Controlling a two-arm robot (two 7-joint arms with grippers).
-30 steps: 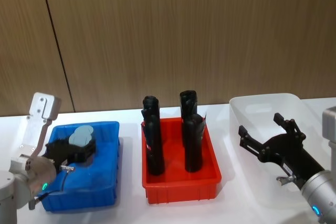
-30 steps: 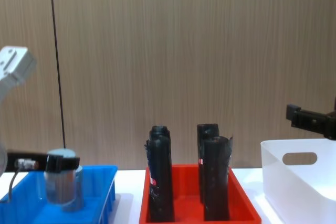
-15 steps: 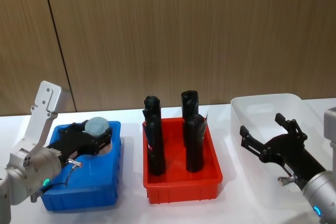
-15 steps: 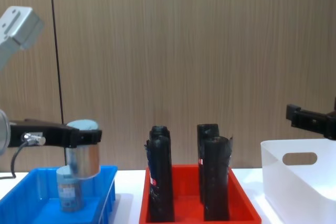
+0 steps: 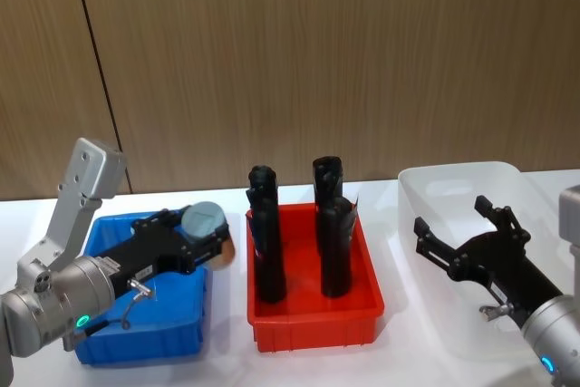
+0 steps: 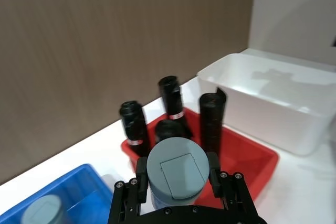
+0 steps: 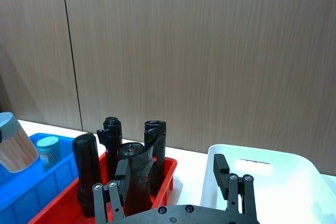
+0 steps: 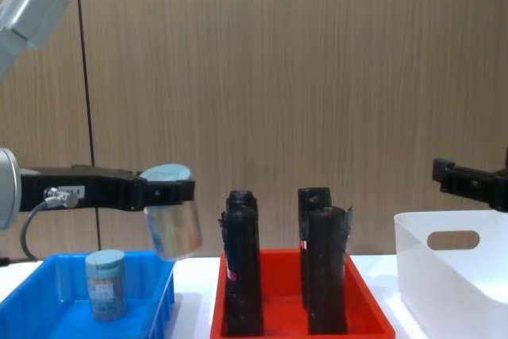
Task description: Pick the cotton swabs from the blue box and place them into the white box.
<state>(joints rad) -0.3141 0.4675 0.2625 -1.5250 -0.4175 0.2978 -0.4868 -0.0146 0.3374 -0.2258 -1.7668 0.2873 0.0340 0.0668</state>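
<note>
In the head view, the left arm comes in low from the robot's left side, with its forearm stretched across the blue box (image 5: 136, 349). The left pincer (image 5: 205, 240) is clenched on one tub of cotton swabs (image 5: 203, 220). It holds the tub in the air over the box's right wall, just beside the red bin (image 5: 313, 331) with its four black rolls (image 5: 266, 251). The right arm enters from the lower right. The right pincer (image 5: 453, 221) is spread wide and empty over the white box (image 5: 453, 176), which stands on the counter (image 5: 227, 360).

In the left wrist view, the held tub's grey-blue lid faces the camera, with a black finger (image 6: 140, 172) pressed against each side. Beyond it lie the red bin and, farther off, the white box. A second tub (image 6: 44, 214) sits in the blue box.

In the right wrist view, the right pincer's two fingers stand well apart with nothing between them. The held tub shows at the edge, its pale sticks visible through the clear wall.

In the chest view, the left arm runs level across the scene. The gripped tub hangs tilted, clear above the blue box's right rim. The second tub stands upright on the box floor. The right pincer hovers above the white box's rim.
</note>
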